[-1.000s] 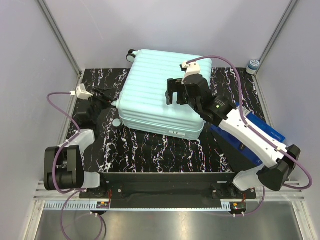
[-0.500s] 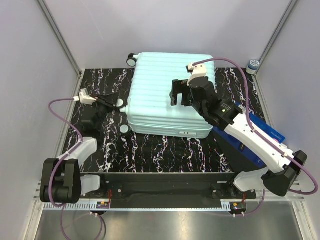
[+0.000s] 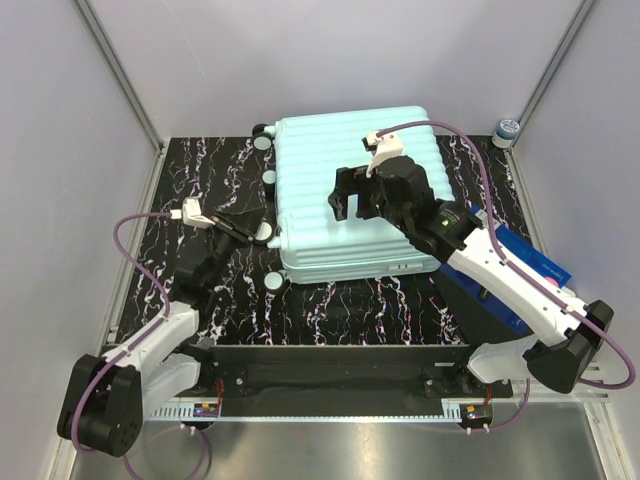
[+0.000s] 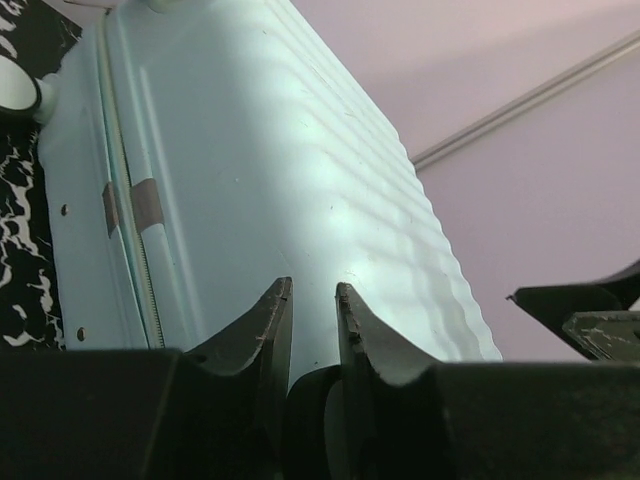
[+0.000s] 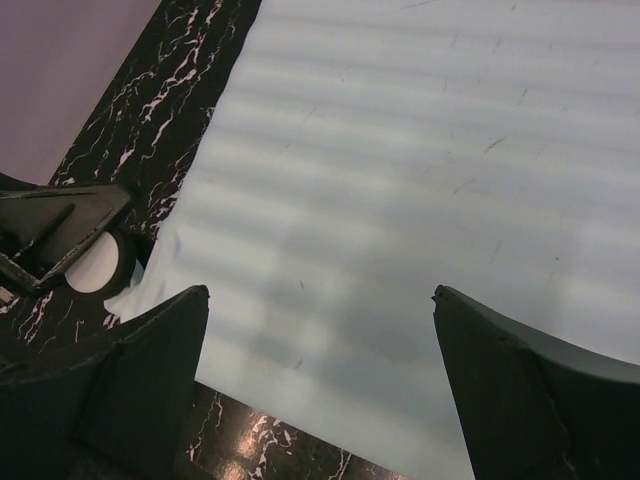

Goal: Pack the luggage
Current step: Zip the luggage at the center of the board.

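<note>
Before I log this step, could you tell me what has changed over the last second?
The left fingers narrowed onto a wheel and moved right and nearer the arms. The suitcase swung anticlockwise as seen from above, its near end sliding right. The right fingers stayed wide open over it, and the blue box did not move.

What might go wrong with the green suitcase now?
The left gripper pinches only a small wheel, so it might slip off. The suitcase lies close to the blue box; turning it could bump the box. The open right gripper hangs over the suitcase and might scrape it.
</note>
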`<control>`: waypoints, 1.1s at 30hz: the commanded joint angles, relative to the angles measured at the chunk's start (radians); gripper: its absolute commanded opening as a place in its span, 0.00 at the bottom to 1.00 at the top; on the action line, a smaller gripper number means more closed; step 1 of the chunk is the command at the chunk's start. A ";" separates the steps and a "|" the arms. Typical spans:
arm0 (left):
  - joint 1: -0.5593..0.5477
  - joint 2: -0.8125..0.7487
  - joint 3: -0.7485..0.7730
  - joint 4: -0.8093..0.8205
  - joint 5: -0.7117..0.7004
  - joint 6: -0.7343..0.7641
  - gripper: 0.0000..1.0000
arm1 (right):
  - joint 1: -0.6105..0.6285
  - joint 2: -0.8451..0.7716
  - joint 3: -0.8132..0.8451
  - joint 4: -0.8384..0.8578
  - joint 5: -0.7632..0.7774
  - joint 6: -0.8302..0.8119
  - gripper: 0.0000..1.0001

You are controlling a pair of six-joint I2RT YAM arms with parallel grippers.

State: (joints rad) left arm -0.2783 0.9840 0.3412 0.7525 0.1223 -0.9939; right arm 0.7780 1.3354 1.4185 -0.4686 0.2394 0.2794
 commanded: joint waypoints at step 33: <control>0.060 -0.352 0.074 -0.749 -0.152 0.230 0.99 | 0.277 0.134 0.025 0.024 -0.431 -0.393 1.00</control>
State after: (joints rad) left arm -0.3305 0.6415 0.3599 0.1444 -0.0143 -0.8276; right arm 1.0313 1.4185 1.3819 -0.4221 -0.2619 -0.0525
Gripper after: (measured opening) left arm 0.984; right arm 0.994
